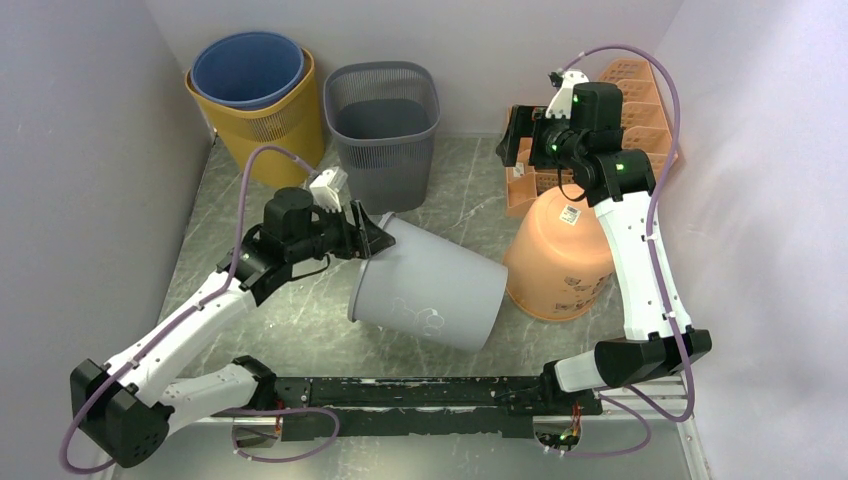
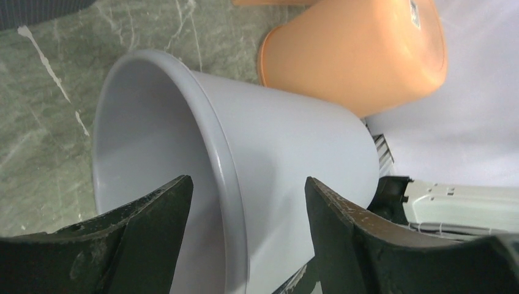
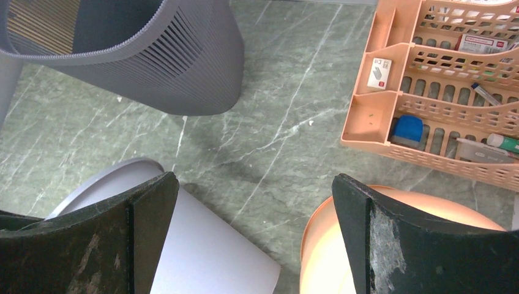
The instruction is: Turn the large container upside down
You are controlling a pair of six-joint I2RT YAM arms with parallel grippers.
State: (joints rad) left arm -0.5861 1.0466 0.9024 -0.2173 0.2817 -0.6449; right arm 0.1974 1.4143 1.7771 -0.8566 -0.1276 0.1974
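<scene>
The grey bucket lies on its side in the middle of the table, mouth towards my left arm and closed bottom towards my right. My left gripper is at the upper part of its rim. The jaws are spread, one finger inside the mouth and the other outside against the wall's side. From my left wrist I see a gap on each side of the rim, so I am straddling it rather than pinching it.

Just beside the bucket's bottom end stands an orange bucket, upside down, with a sticker on its side. The two look close enough to touch, but from above I cannot tell if they do.

My right gripper hangs in the air over the back of the table, jaws wide apart with nothing between them, behind the gap between the two buckets. Behind the orange bucket sits an orange tray with small desk items in it. A dark mesh bin stands upright at the back, and left of it a yellow bin with a blue bucket nested inside.
</scene>
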